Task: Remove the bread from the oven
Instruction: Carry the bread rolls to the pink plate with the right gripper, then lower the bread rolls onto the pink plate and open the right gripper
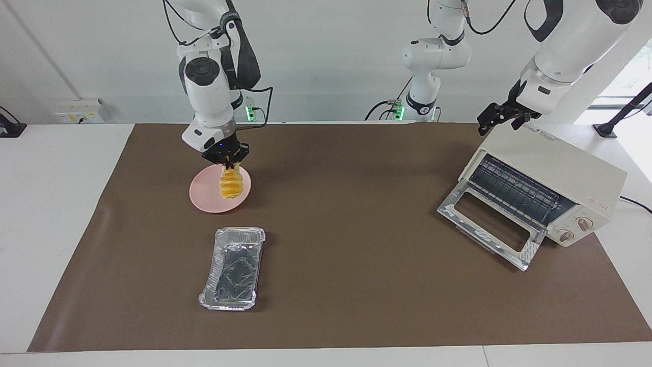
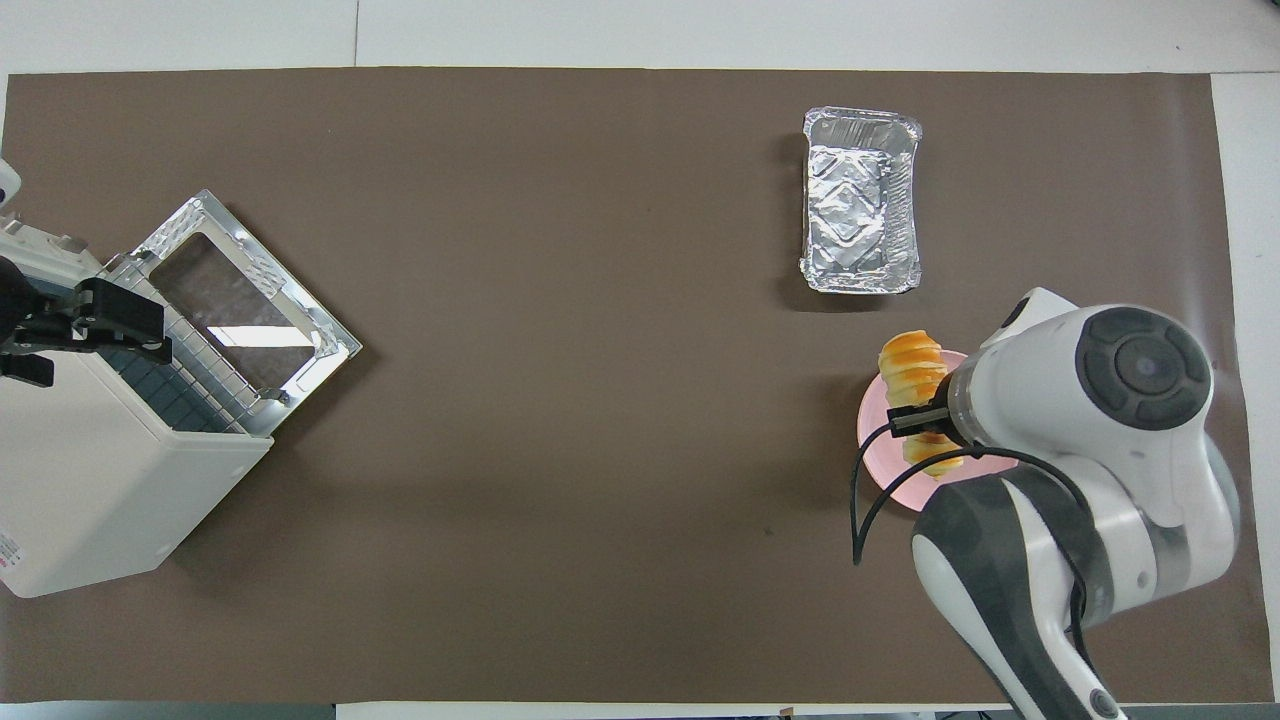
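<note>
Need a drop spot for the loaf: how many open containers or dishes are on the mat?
2. The pink plate lies under the bread that the right gripper holds. The foil tray lies farther from the robots than the plate. Nothing appears hidden.

On the counter (image 1: pixel 356 306): one oven (image 1: pixel 540 188) with two knobs (image 1: pixel 575 229), one bread (image 1: pixel 230 184) loaf, one pink plate (image 1: pixel 204 196), one foil tray (image 1: pixel 234 269), one brown mat (image 1: pixel 356 214). Two robot arms.
</note>
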